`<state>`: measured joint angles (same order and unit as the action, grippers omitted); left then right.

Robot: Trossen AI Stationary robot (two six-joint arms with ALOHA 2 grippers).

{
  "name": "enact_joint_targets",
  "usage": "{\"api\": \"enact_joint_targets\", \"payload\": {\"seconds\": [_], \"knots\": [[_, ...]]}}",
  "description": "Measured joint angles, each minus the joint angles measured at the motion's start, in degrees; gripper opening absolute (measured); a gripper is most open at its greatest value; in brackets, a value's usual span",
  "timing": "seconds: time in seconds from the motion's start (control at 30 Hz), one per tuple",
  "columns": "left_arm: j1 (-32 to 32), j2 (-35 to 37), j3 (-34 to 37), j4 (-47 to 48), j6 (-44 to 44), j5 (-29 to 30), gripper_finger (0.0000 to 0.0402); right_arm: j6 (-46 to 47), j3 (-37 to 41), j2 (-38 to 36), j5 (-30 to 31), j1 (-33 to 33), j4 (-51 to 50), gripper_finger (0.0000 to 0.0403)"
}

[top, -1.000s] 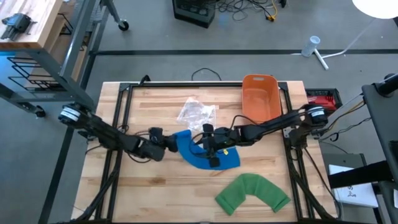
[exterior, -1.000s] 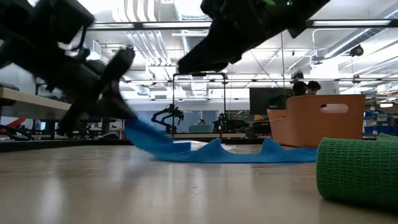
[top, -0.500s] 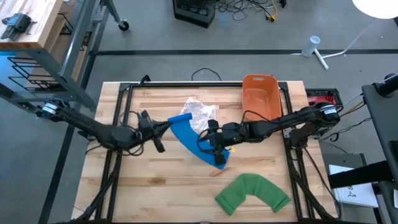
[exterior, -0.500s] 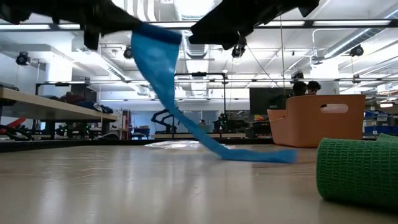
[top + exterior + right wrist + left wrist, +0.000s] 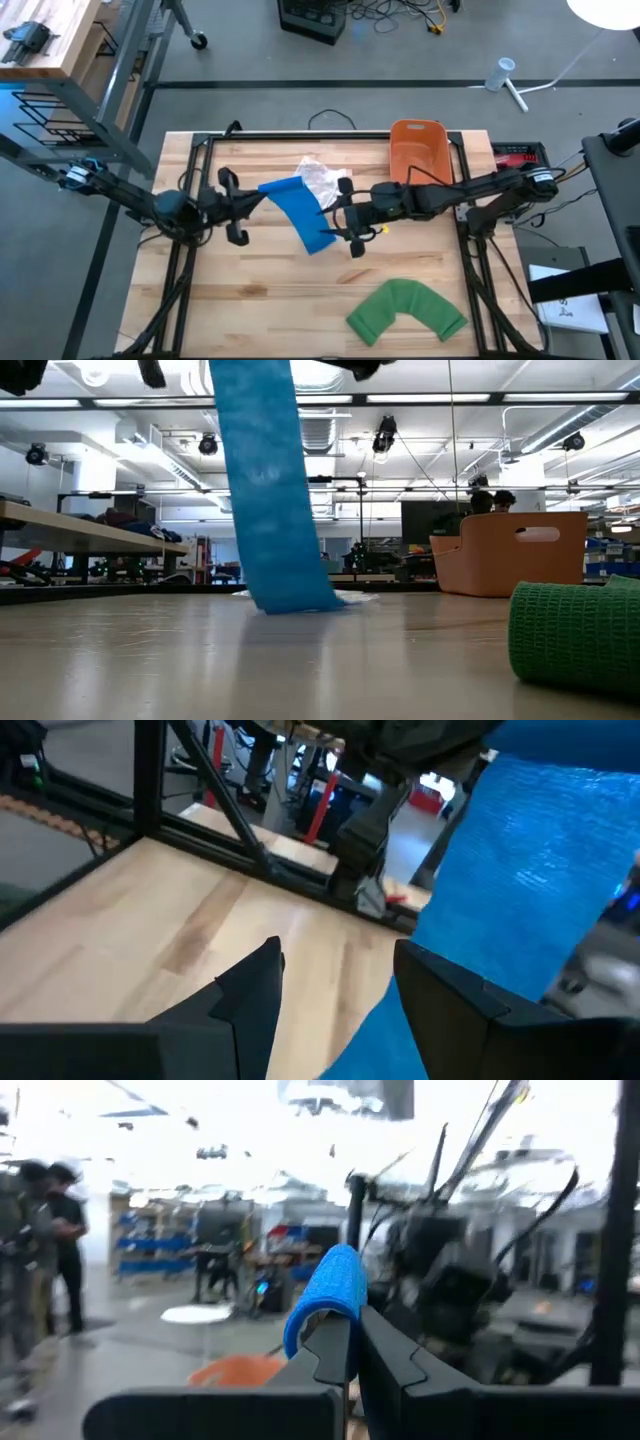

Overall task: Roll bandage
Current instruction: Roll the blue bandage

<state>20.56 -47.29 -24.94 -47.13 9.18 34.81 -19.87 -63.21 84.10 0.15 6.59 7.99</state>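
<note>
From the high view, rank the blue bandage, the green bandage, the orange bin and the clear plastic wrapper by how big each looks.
1. green bandage, the widest spread
2. orange bin, close behind
3. blue bandage, but it hangs lifted from the shut left gripper, so its apparent size is unreliable
4. clear plastic wrapper, partly hidden behind the blue bandage

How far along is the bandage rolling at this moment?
Done: the left gripper is shut on one end of the blue elastic bandage strip and holds it raised, so the strip hangs to the wooden table. In hand: the right gripper is open beside the hanging strip, not gripping it. Left: only a small roll is wound at the left gripper; the rest of the strip is still unrolled. The green bandage lies untouched.
</note>
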Motion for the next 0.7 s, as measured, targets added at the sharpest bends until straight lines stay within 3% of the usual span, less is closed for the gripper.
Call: {"api": "enact_joint_targets", "payload": {"seconds": [0.13, 0.27, 0.43, 0.7], "knots": [[0.0, 1.9, -3.2, 1.7, 3.5, -3.1, 0.0000, -6.4, -3.4, 1.0, -0.1, 0.0, 0.4, 0.0182], [0.1, 3.7, -7.9, 11.7, 5.3, -3.3, 0.0000, -4.1, -6.0, 1.5, 0.2, -0.3, 0.1, 0.0173], [0.1, 4.0, -12.7, 22.5, 4.7, -4.4, 0.0000, -2.2, -6.2, 1.9, 6.8, -0.8, -1.6, 0.0162], [0.1, 0.9, -15.1, 24.7, 5.3, -5.9, 0.0000, 0.4, -6.0, 3.3, 9.0, -1.1, -3.8, 0.0147]]}}
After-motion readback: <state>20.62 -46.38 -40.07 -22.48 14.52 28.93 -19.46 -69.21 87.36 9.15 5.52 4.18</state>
